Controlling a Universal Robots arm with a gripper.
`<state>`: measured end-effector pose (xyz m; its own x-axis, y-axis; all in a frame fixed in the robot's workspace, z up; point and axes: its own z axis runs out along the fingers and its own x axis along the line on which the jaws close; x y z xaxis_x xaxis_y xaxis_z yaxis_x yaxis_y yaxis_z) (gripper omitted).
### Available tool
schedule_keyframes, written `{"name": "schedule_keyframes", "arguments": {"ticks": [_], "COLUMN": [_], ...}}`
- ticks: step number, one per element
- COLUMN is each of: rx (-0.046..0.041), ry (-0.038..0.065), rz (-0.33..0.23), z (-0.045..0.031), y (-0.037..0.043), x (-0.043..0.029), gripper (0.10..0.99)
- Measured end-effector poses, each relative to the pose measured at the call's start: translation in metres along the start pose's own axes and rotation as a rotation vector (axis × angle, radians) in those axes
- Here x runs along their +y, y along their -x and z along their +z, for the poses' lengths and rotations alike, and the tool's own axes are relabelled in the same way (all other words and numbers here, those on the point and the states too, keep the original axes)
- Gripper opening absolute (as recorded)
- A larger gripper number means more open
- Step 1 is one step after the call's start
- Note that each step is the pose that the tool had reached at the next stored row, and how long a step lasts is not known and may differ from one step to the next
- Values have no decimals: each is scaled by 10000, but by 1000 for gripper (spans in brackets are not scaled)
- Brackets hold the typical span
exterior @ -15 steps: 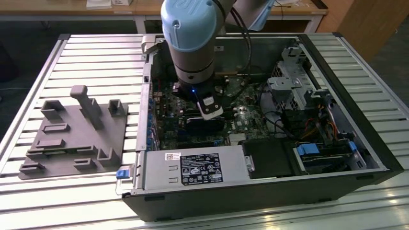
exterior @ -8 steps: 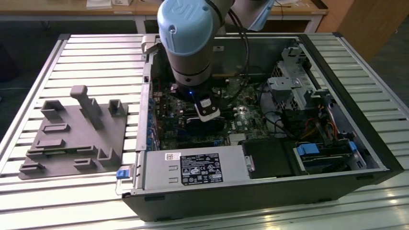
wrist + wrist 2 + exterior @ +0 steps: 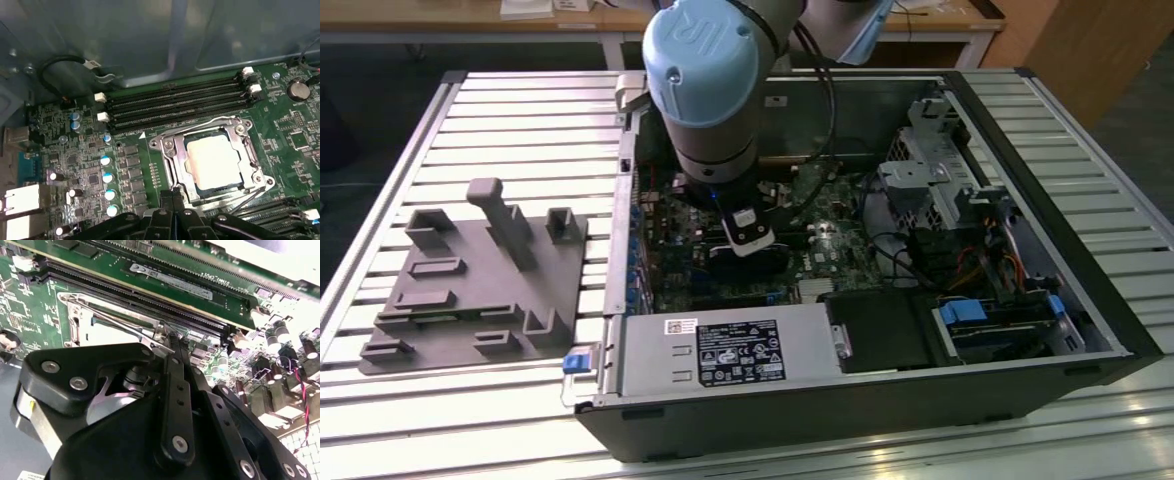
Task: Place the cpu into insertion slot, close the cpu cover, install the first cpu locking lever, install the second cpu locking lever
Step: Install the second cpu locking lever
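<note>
Black two-fingered tool [image 3: 172, 200] closed, fingertips pressed together at the near edge of the thin square metal cpu cover [image 3: 248, 152], seemingly on a thin wire locking lever [image 3: 120, 322], though contact hard to confirm. Cover down flat over the dull silver-grey square cpu [image 3: 217, 162], seated in the metal-rimmed insertion slot. Just beyond the cover, long black memory slots [image 3: 175, 102] on the green circuit board [image 3: 295, 130].

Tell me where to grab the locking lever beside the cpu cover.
Probably pinch the thin wire lever across its shaft, coming from above. It lies low along the edge of the cpu cover, so a sideways approach would likely meet the frame.
</note>
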<state>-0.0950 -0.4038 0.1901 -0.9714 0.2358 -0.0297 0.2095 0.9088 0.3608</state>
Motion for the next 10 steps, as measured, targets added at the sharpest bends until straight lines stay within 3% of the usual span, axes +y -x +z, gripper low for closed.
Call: {"name": "schedule_keyframes", "arguments": {"ticks": [5,10], "rx": [-1,-9], "ry": [-11,-49], "rz": [-2,-6], "z": [-31,-134], "y": [2,5], "x": [11,52], "gripper": [106,106]}}
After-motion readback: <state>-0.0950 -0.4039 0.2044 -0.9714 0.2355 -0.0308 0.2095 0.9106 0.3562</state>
